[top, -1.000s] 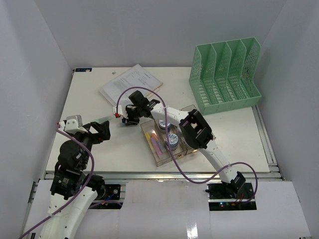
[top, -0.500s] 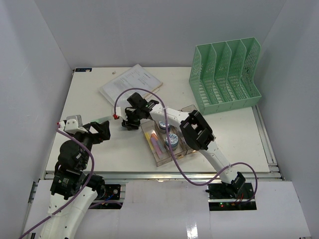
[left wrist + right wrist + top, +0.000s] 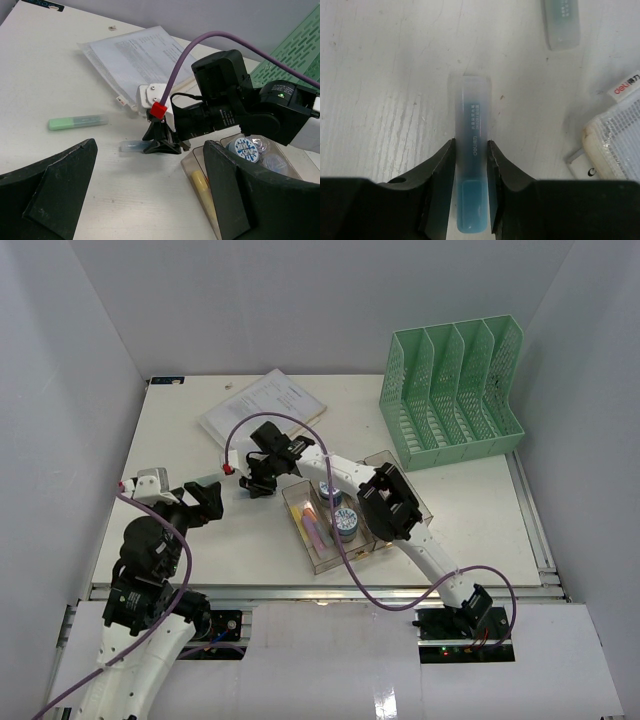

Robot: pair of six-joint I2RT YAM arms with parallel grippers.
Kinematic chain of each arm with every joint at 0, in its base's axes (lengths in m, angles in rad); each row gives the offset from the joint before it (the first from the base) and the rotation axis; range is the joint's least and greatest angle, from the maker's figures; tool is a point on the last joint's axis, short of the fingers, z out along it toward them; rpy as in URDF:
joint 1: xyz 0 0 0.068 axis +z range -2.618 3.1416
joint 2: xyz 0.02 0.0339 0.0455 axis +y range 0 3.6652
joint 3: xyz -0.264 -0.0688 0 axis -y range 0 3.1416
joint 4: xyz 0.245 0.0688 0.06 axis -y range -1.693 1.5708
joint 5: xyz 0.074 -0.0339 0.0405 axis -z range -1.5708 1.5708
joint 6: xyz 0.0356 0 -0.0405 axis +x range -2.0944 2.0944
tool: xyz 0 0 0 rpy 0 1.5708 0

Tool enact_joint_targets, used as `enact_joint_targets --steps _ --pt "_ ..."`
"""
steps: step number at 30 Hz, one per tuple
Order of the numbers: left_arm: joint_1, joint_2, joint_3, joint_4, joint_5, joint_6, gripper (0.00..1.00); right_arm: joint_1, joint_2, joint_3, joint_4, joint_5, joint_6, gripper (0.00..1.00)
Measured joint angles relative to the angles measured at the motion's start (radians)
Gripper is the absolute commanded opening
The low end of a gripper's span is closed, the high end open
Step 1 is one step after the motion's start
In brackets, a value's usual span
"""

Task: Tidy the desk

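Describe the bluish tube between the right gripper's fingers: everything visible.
The bluish tube is a flat-sided, round-cornered stick of translucent, frosted-looking plastic, pale at its far end and deeper blue at the near end, with tiny white print along it. It lies flat on the white desk, pointing away from the wrist camera. The right gripper straddles it, both black fingers against its long sides. Nothing else touches it.

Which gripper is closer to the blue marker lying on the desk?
Right. The right gripper has its fingers on both sides of the blue marker; the left gripper hovers open to its left, not touching.
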Motion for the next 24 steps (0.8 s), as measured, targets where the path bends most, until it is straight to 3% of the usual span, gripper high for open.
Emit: enact_joint_targets --steps 7,12,17,21,24 --pt "0.0 -0.002 0.0 0.0 0.001 0.0 0.98 -0.01 -0.013 0.022 0.11 -0.067 0.193 0.08" --pt "0.0 -0.007 0.0 0.001 0.001 0.0 0.98 -0.047 -0.122 -0.035 0.203 -0.118 0.413 0.08" --pt "0.0 0.005 0.0 0.004 0.009 0.0 0.98 -0.12 -0.436 -0.332 0.284 -0.135 0.579 0.08" --pt "0.0 0.049 -0.002 0.01 0.02 -0.007 0.98 -0.18 -0.731 -0.674 0.398 -0.071 0.682 0.08" --pt "0.0 0.111 -0.009 0.032 0.033 -0.067 0.98 -0.18 -0.861 -0.863 0.422 0.01 0.746 0.08"
